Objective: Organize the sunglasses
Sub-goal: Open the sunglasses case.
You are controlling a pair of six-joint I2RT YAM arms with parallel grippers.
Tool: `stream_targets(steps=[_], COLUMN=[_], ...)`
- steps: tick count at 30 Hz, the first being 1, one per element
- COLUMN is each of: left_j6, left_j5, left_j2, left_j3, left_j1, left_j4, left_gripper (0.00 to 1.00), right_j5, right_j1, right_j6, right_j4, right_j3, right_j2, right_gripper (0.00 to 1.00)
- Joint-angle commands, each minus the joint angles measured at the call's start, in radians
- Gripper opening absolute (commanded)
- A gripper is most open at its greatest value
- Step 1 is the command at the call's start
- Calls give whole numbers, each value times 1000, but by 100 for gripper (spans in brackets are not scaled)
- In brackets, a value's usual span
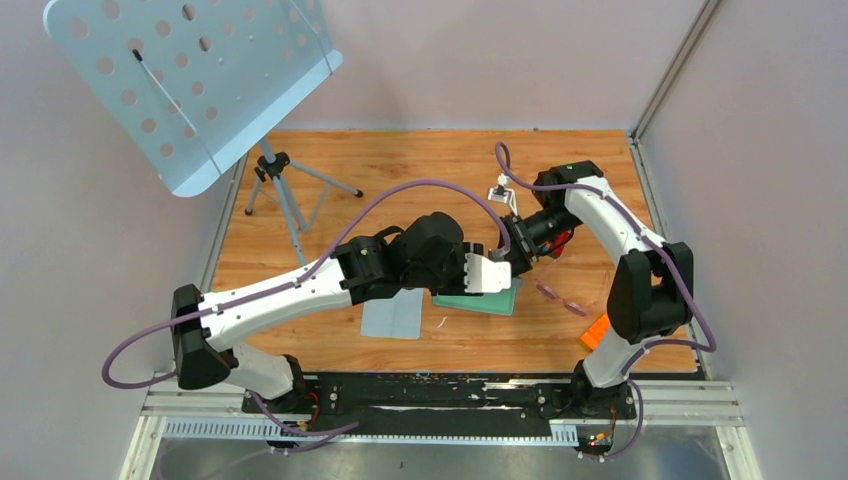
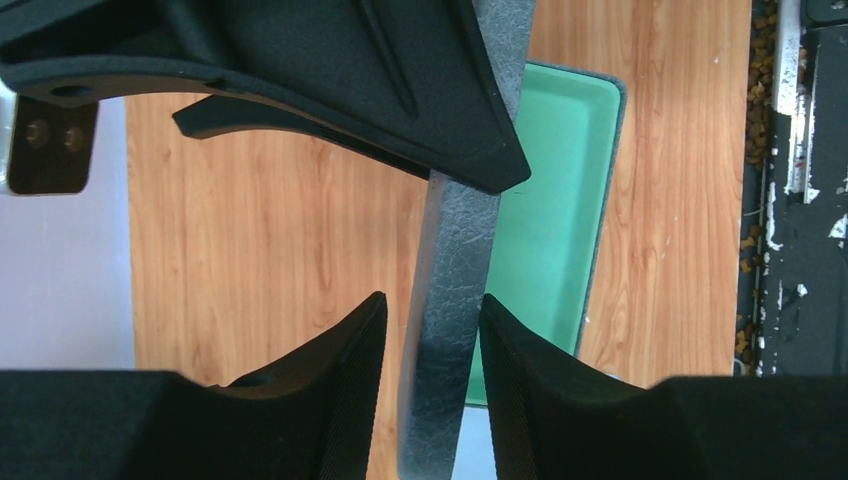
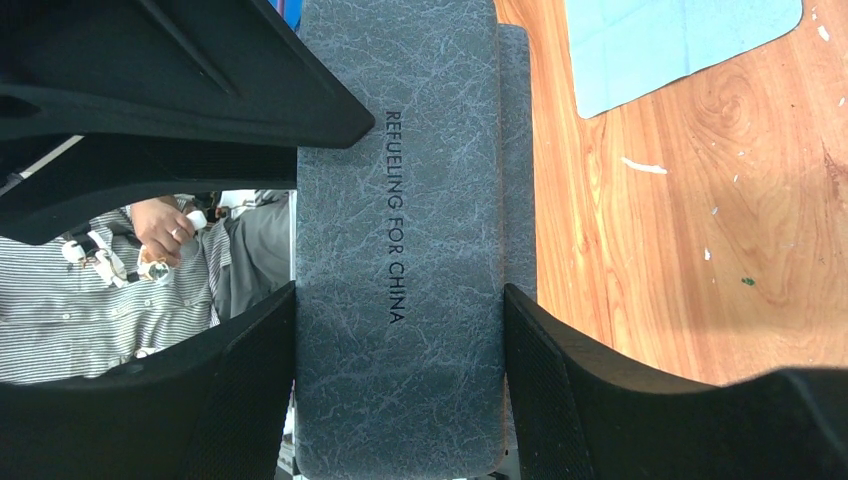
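Open grey case (image 3: 420,120): my right hand (image 3: 400,300) pinches it; my left hand (image 2: 432,310) straddles its thin edge, and I cannot tell whether it clamps. Sunglasses (image 1: 560,298) lie on the table (image 1: 400,170) just right of the case.

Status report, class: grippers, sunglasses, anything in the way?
Right gripper shut on grey case. Left gripper straddles its lid, grip unclear. Sunglasses on table beside open case, untouched.
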Motion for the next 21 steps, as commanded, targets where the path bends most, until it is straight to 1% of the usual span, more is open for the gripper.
stream_targets(steps=[1,5,9,13,15,16,17,19,20,21], left_j6=[-15,-34,-41,-44,-46,-45,-43,-38,-35,-31], left_j5=[43,69,73,74,71,70,64,54,49,43], left_j2=[26,34,38,36,35,35,35,32,31,27], left_j3=[-10,-1,-5,-13,-16,-18,-20,-28,-31,-36], left_j1=[6,6,4,3,3,3,3,3,2,3], left_j4=[-4,-7,-9,-2,1,3,4,7,9,12], left_gripper=[40,34,20,4,0,0,0,0,0,0], right_j5=[-33,-33,-42,-48,-51,-53,-57,-66,-73,-77], right_j1=[15,15,15,15,15,16,15,15,13,10], right_j6=[-39,-43,-45,-47,-47,-47,-47,-56,-73,-83], right_j4=[-40,-41,-41,-42,-41,-43,-46,-62,-82,-91], right_j3=[12,10,4,-3,-4,-4,-3,5,13,20], right_j2=[-14,-13,-13,-11,-10,-9,-8,-6,-3,-2], right_gripper=[0,0,0,0,0,1,5,19,28,44])
